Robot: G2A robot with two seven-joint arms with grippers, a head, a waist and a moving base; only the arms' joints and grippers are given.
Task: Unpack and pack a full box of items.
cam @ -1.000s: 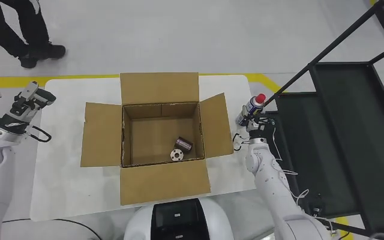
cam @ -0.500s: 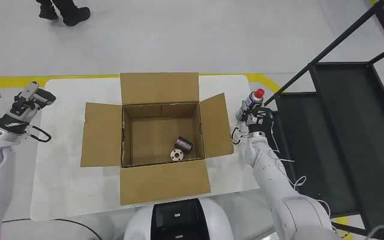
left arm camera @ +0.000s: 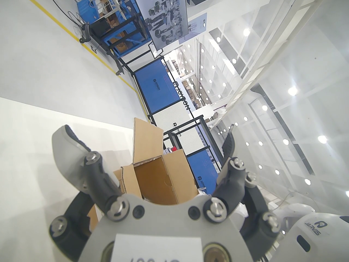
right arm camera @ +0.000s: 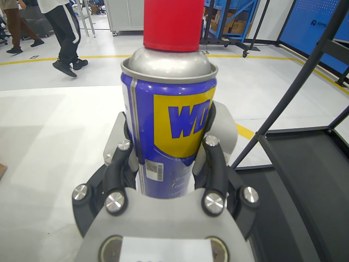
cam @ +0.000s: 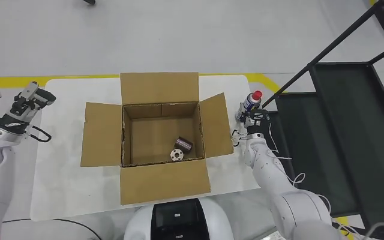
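- The right gripper [right arm camera: 171,129] pinches the spray can [right arm camera: 169,104] low on its body, with 1 finger on each side. The can is upright with its cap on top.
- In the top view, the spray can [cam: 252,103] is at the right edge of the table [cam: 72,180]. It sits between the right flap of the box [cam: 162,135] and the black rack [cam: 336,120].
- The can is outside the box, so the step appears to be a transfer. The direction, in or out, cannot be determined.
- Can: smooth metal cylinder, domed silver shoulder, blue and yellow label, red plastic cap. The curved wall gives the fingers little to bite on, which probably explains the low grip across opposite sides.
- Box: brown corrugated cardboard. All 4 flaps are folded outward, which keeps the opening free for vertical access.
- 2 small items lie on the box floor near the front right corner: a dark short cylinder [cam: 183,143] and a pale round piece [cam: 175,155].
- The left gripper [cam: 30,99] has its fingers spread and holds nothing. It sits at the left table edge, well apart from the box, probably parked clear of the work.
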